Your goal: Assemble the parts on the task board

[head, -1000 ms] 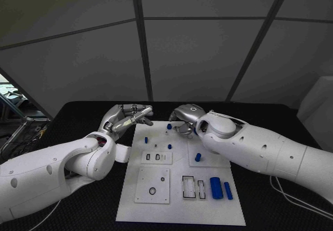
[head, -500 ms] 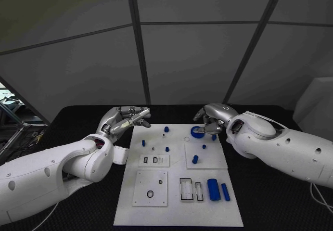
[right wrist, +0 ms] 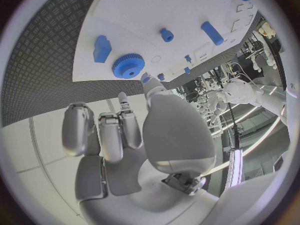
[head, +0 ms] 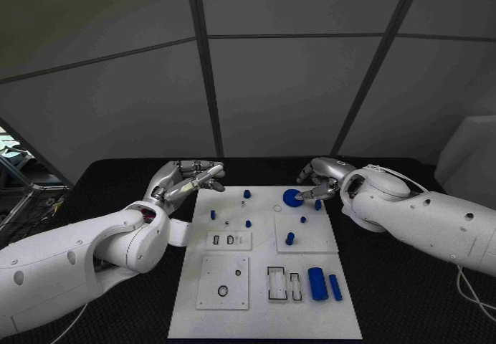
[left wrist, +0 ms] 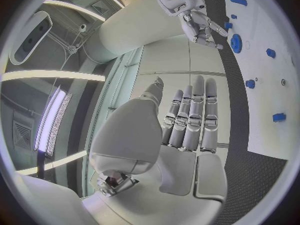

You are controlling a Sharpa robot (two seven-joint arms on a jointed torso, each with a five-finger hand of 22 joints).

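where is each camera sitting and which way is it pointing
Head view: on the robot's head, looking down at the black table and white task board; both white arms reach in, left robot hand and right robot hand.
Left wrist view: behind the left robot hand, facing along its fingers beside the board; the right robot hand shows beyond.
Right wrist view: behind the right robot hand, facing the board's edge.
Shared: all three show the blue gear.
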